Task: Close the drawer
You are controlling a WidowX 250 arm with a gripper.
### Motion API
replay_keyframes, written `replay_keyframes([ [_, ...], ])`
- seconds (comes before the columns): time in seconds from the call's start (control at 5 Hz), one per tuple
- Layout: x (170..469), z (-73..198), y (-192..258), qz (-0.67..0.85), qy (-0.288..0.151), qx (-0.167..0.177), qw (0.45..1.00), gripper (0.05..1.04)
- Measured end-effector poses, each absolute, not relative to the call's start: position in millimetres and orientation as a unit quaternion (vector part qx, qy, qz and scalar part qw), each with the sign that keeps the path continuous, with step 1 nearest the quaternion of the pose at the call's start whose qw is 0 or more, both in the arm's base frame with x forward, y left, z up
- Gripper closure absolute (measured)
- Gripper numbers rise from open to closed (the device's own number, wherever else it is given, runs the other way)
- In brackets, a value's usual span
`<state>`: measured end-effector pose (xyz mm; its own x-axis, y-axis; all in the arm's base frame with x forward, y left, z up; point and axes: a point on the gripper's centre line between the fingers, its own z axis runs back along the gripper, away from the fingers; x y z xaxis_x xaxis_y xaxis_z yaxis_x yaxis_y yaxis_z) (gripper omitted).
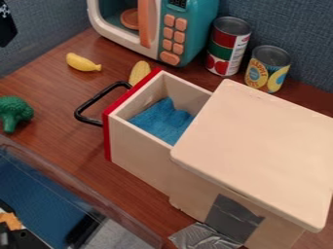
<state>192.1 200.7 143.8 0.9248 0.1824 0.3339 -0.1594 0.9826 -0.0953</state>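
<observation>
drawer (139, 155) stands open mid-frame, its closing left to do; whether the fingers (5, 25), upper left, are open or closed, i cannot tell.

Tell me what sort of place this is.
Probably a toy kitchen set up on a tabletop for play or robot practice: there's a teal toy microwave, a green toy broccoli, and an open wooden drawer in a small cabinet patched with grey tape.
</observation>
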Motion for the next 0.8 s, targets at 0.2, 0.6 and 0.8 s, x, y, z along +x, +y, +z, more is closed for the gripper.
replay_keyframes([
  [0.2,193,133,200,0.079,-0.162,-0.046,0.983,0.083],
  [0.6,223,107,210,-0.170,-0.136,-0.046,0.975,0.083],
  [0.8,235,103,209,-0.299,-0.124,-0.030,0.946,0.083],
])
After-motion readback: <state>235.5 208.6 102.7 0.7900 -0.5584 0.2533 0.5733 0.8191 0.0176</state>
